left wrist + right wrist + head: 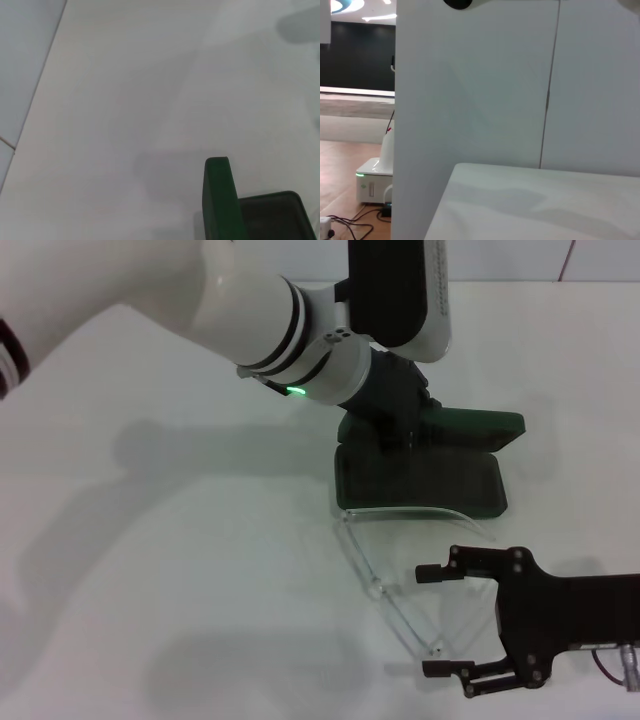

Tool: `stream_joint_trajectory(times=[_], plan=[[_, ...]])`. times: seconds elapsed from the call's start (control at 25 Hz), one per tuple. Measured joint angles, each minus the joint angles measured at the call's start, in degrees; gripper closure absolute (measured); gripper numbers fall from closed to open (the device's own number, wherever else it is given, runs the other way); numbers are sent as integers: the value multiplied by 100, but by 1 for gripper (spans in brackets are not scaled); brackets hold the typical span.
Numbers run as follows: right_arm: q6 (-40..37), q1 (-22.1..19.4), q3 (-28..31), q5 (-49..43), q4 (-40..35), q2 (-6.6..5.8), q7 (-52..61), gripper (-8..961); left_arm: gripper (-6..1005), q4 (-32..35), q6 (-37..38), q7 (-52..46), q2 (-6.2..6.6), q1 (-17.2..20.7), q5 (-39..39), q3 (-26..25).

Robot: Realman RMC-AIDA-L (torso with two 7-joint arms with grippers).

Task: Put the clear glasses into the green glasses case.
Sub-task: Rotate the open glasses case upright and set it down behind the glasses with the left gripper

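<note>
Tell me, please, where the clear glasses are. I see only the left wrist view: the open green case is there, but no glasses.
Observer: The clear glasses lie on the table just in front of the green glasses case, outside it.
Operator: Where is the right hand?
Observer: The right hand is open, nearer the robot than the case. One arm of the glasses ends close to it.
Operator: And the left hand?
Observer: The left hand is near the middle of the case's raised lid.
</note>
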Motion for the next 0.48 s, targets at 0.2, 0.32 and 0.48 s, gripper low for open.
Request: stream_joint_trajectory(times=[0.2,0.32,0.48], plan=[[52,11,13,2,0,-2,0,162,700,-63,-90,-3,-8,-56,-23,5],[91,13,23,2,0,-3,18,162,693,-70,-137,-81,-11,-61,-22,-3],[99,14,29,2,0,-3,47,162,684,-73,-141,-197,-12,-72,-11,-37]])
